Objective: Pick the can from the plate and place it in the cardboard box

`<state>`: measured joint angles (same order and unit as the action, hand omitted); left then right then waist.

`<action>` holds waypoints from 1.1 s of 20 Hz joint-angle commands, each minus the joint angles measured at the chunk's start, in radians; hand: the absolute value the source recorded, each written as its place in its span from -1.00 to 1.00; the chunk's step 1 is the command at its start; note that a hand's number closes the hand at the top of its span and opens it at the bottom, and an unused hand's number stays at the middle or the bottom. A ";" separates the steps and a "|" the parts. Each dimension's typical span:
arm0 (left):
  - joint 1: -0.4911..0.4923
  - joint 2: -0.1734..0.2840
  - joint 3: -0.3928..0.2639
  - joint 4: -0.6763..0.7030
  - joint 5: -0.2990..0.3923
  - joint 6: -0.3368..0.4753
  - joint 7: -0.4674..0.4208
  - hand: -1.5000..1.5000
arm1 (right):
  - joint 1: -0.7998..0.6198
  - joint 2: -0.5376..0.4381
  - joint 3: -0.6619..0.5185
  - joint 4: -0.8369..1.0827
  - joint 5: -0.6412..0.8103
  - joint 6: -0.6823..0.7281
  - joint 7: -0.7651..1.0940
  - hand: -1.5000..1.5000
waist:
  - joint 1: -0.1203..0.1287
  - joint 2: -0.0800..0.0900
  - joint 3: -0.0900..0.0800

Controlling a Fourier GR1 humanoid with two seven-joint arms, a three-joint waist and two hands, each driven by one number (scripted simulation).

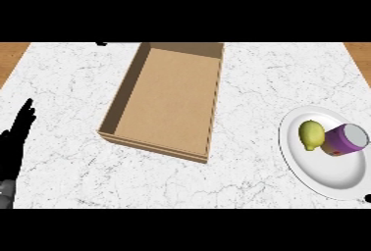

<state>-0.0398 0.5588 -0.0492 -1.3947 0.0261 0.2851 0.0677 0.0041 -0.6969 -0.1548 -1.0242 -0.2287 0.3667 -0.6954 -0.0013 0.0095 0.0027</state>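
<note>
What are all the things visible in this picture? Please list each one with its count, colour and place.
counter: one, white marble, fills most of the view.
box: one, brown cardboard, open, nothing inside, middle of the counter.
plate: one, white, at the right edge of the counter.
can: one, purple with a pale grey top, on the plate, right of the lemon and against it.
lemon: one, yellow, on the plate, left of the can.
left hand: one, black, open, fingers up, resting at the left edge.
right hand: only a small black tip shows at the lower right edge, beside the plate.
</note>
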 commanded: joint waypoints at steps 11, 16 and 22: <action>-0.046 -0.037 0.000 0.058 -0.029 -0.022 -0.012 0.00 | -0.205 -0.289 0.179 0.219 0.438 -0.009 -0.112 -1.00 | 0.025 -0.004 -0.002; -0.062 -0.015 0.008 0.051 -0.040 -0.048 0.003 0.00 | -0.329 -0.290 0.289 0.251 0.577 0.019 -0.002 -1.00 | 0.038 -0.004 -0.002; -0.119 -0.022 0.037 0.093 -0.062 -0.068 0.042 0.00 | -0.448 -0.221 0.335 0.244 0.644 0.137 0.108 -1.00 | 0.014 -0.007 -0.003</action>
<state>-0.1210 0.5262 -0.0268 -1.3032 -0.0269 0.2385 0.0671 -0.3710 -0.9517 0.1460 -0.7810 0.3670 0.4324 -0.6552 0.0186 0.0038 0.0001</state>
